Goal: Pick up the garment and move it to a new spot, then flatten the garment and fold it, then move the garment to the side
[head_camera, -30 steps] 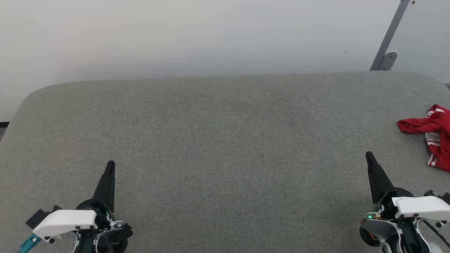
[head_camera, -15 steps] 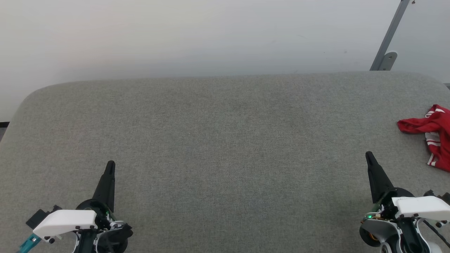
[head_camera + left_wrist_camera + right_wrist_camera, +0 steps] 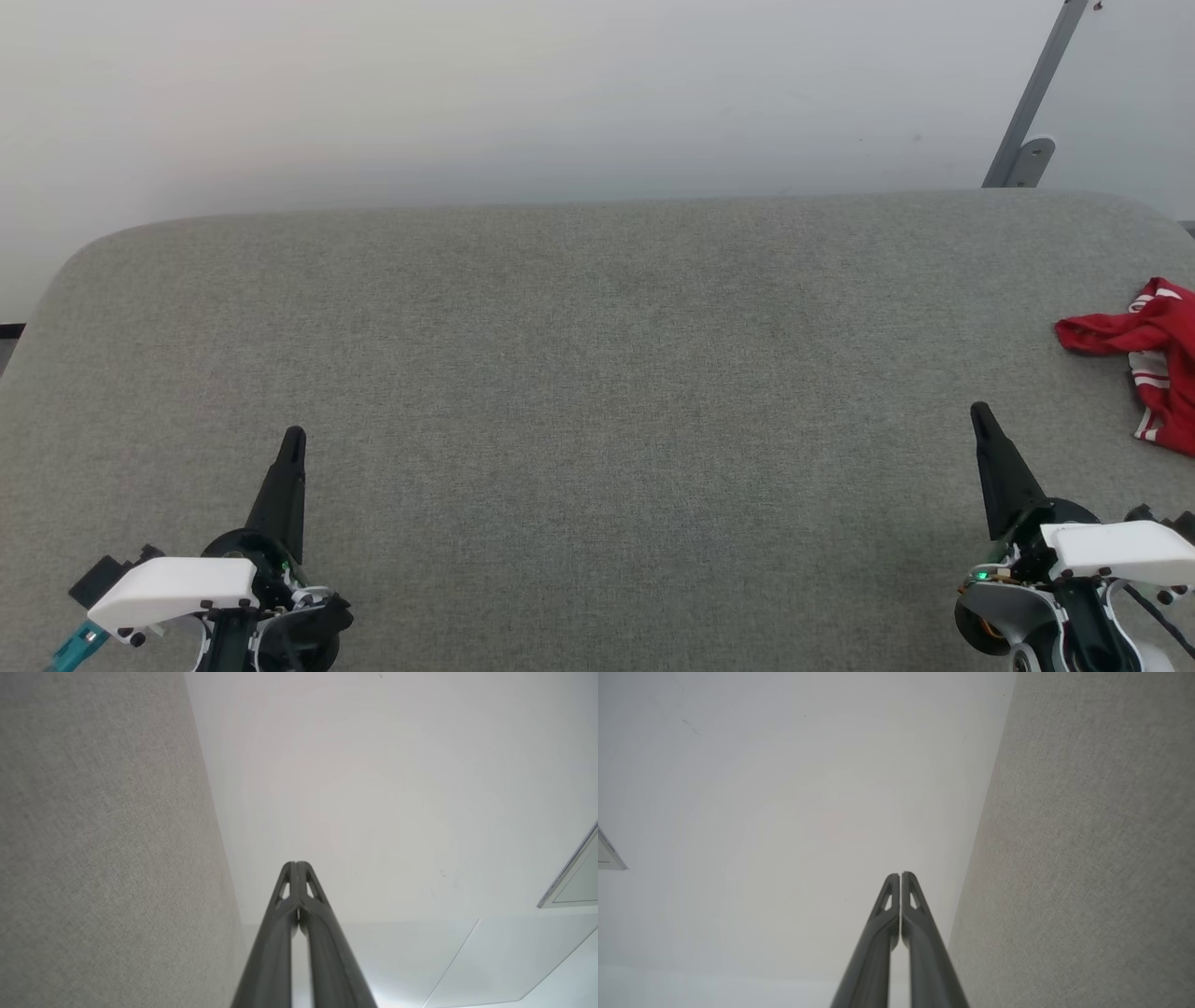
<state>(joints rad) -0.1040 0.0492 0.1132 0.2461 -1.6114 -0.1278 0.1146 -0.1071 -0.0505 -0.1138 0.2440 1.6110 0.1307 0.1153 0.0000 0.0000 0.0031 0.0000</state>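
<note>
Locating the garment: the garment (image 3: 1153,341) lies bunched on the grey tabletop (image 3: 597,373), at its right edge, about halfway between the far right corner and the near edge; the picture's border cuts part of it off.
Shape of the garment: rumpled red cloth with striped trim showing, neither spread flat nor in any tidy fold that I can make out.
Step in hand: unsettled. A heap at the right edge would suit a shirt waiting to be lifted to a new spot, and it would also suit one set off to the side, though the crumpling looks unlike a finished fold.
Left gripper: the left gripper (image 3: 291,446) hangs over the near left of the tabletop, fingers pressed together, holding nothing, well apart from the garment.
Right gripper: the right gripper (image 3: 982,420) is near the near right corner, fingers pressed together and empty, close to the heap but not touching it.
Next move calls for: any grasp would need the fingers to part, and thin bunched cloth would need a pinch on a raised fold.
Long axis: the visible part runs roughly far-to-near along the right edge.
Pointing: a red tongue reaches toward the tabletop's middle; where the neckline or hem faces I cannot tell.
</note>
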